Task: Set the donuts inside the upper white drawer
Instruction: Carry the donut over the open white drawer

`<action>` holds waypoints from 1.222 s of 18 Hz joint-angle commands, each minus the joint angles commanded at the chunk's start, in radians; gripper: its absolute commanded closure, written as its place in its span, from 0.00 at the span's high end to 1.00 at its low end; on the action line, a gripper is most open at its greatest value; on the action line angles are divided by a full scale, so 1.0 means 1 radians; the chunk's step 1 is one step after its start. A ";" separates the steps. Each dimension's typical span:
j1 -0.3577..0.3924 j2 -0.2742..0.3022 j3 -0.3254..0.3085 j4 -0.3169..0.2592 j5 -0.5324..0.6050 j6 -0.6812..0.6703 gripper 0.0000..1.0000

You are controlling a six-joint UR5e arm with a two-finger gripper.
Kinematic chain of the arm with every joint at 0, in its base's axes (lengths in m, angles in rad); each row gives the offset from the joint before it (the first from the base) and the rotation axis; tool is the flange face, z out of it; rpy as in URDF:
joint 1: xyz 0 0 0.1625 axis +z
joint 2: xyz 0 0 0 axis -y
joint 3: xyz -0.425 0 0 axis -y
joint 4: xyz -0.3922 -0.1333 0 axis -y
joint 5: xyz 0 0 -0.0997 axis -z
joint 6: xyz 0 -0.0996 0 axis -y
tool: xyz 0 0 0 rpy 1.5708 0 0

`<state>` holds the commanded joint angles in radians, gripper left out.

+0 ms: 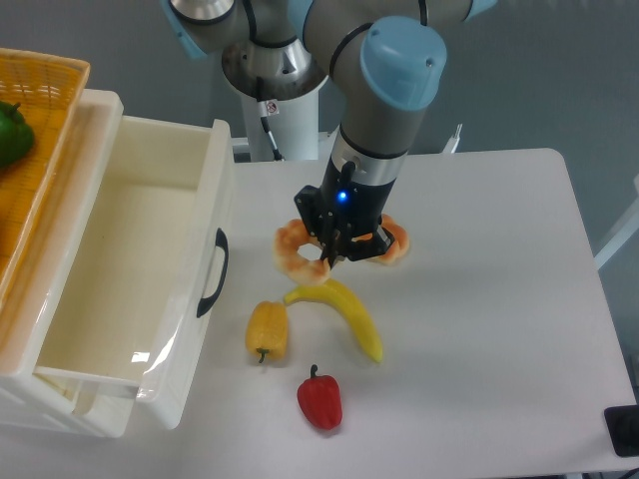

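The pale tan ring donut [296, 251] is held above the white table in my gripper [336, 253]. The golden-orange knotted donut [395, 240] lies just right of it, partly hidden under the gripper body. The gripper is raised well above the table with its jaws closed on the ring donut; the fingertips are hard to make out. The upper white drawer [215, 190] stands pulled out at the left, empty inside, with its black handle [213, 273] facing the donuts.
A banana [344, 311] lies right in front of the donuts. A yellow pepper [267, 330] and a red pepper [319, 399] lie nearer the front edge. An orange wicker basket [40, 110] with a green pepper [10, 135] sits on the drawer unit.
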<state>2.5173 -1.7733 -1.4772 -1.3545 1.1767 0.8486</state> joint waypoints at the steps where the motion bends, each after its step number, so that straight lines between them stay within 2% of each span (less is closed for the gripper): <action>1: -0.002 0.000 0.000 0.000 -0.014 -0.025 0.11; 6: -0.009 0.037 -0.003 0.000 -0.042 -0.120 0.11; 14: -0.058 0.129 -0.008 0.029 -0.144 -0.400 0.11; 17: -0.101 0.155 -0.012 0.037 -0.141 -0.431 0.11; 22: -0.176 0.146 -0.023 0.048 -0.140 -0.434 0.12</action>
<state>2.3409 -1.6275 -1.5002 -1.3070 1.0370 0.4142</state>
